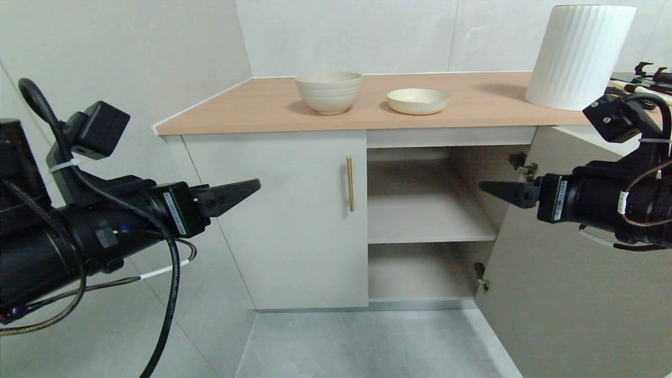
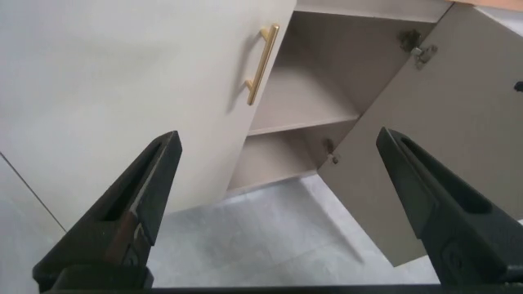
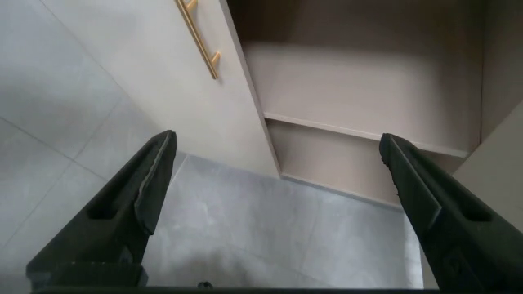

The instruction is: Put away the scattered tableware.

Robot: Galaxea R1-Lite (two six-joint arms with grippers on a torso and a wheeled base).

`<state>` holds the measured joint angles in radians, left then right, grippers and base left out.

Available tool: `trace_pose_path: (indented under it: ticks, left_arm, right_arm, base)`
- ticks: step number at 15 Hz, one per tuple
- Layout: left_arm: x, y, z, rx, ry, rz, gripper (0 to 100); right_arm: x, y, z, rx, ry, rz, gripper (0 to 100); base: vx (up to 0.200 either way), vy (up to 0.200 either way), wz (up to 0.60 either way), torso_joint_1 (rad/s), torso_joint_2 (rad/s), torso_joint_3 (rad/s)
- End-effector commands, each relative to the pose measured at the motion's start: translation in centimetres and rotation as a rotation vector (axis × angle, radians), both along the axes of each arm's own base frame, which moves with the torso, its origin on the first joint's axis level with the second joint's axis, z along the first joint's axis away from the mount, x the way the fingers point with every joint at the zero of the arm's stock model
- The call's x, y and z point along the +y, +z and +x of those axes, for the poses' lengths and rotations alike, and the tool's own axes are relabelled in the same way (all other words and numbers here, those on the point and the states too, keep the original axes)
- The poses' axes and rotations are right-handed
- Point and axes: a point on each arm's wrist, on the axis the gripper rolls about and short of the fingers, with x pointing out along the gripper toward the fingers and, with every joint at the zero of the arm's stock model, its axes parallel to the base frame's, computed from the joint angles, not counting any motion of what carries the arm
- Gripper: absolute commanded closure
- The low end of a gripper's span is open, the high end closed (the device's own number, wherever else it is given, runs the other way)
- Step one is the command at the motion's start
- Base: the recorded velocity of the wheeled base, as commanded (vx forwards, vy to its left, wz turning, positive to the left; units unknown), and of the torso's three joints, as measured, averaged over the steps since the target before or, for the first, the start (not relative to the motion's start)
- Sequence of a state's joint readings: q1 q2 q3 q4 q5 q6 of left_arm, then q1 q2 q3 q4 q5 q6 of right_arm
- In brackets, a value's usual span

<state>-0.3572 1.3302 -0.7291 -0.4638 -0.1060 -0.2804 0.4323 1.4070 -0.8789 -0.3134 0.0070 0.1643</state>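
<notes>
1. Left end effector (image 1: 254, 185) hangs in front of the closed cupboard door (image 1: 294, 220), lower than the desk (image 1: 236, 113). Its fingers stand wide apart with nothing between them.
2. Up on the desk sits the deep ribbed bowl (image 1: 329, 92), upright and well apart from both arms. Its rounded wall would likely slip out of a shallow pinch on the rim.
3. Near it, not touching, lies the shallow dish (image 1: 418, 101). A careless reach for either piece could shove the other along the desk.
4. Below the dish, the open cupboard shows a middle shelf (image 1: 420, 218). A bowl carried in tilted or too high could clip the frame under the desk's edge.
5. Right end effector (image 1: 482, 185) hovers at the cupboard's opening, equally spread and holding nothing. The open door (image 1: 551, 294) is close to that arm, so a sideways swing may knock it.
6. Farthest right, the tall white ribbed container (image 1: 577, 55) stands on the desk. A rising right arm could catch the desk's edge or topple the container.
</notes>
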Motion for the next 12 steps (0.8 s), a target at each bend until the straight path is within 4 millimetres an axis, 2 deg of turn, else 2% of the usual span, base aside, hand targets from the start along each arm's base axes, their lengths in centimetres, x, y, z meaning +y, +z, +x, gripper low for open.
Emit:
trace_pose_path:
  ticks: [1,5,12]
  left_arm:
    - [-0.01,-0.08,0.02,0.002,0.0,0.001,0]
    - [0.1,-0.54,-0.29,0.037,-0.005,0.037,0]
    - [0.18,-0.24,-0.53,0.049,-0.008,0.051,0]
  right_arm:
    - [-0.03,0.09,-0.08,-0.004,0.001,0.002,0]
    - [-0.04,0.13,-0.11,-0.005,0.001,0.004,0]
    - [-0.16,0.35,-0.9,-0.017,0.018,0.01,0]
  base:
    - [0.0,0.0,0.0,0.0,0.0,0.0]
    - [0.0,0.0,0.0,0.0,0.0,0.0]
    - [0.2,0.0,0.0,0.004,0.0,0.001]
